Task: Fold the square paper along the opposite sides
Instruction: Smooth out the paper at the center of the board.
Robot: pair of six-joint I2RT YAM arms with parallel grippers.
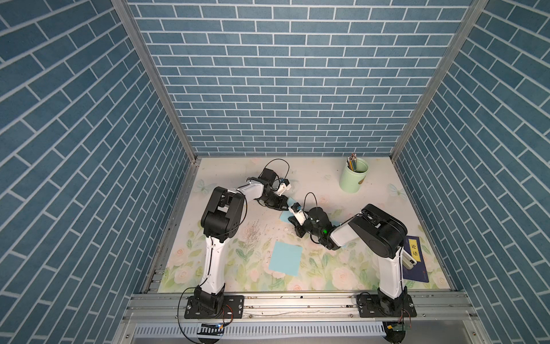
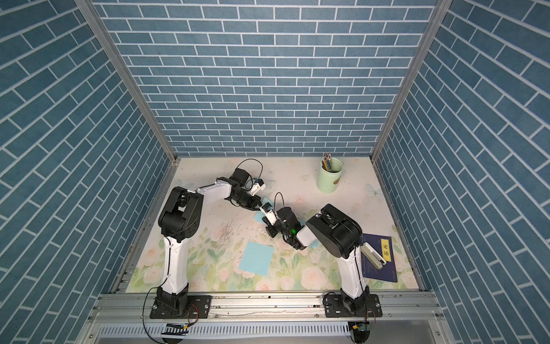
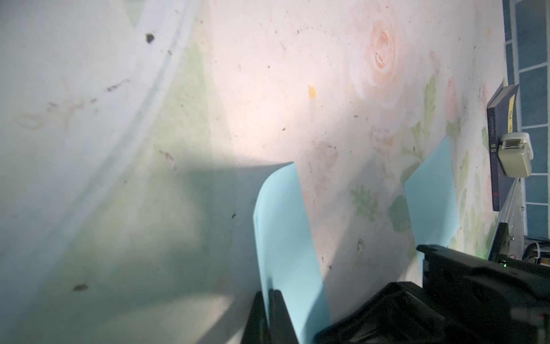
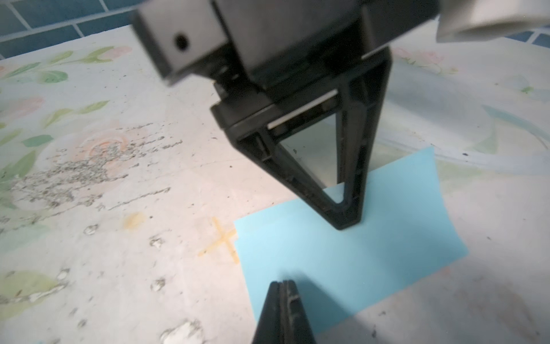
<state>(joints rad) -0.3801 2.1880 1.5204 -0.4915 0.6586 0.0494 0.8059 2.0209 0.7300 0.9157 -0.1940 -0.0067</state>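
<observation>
The light-blue paper (image 4: 342,262) lies near the middle of the flowered counter (image 1: 321,181), mostly hidden under the two arms in both top views. The left fingers (image 3: 281,318) are closed on it: a thin strip of blue shows pinched between them, and the sheet curves up and away from that grip. Seen from the right wrist, those same fingers come down in a point onto the middle of the paper, and one side edge of the paper curls up off the counter. The right fingers (image 4: 293,315) are pressed together with nothing between them, their tip over the near edge of the paper; I cannot tell whether it touches. A second blue sheet (image 1: 285,257) lies flat nearer the front. A book (image 1: 416,268) carrying a stapler (image 1: 408,262) sits at the right, and a cup of pencils (image 1: 354,180) stands at the back.
</observation>
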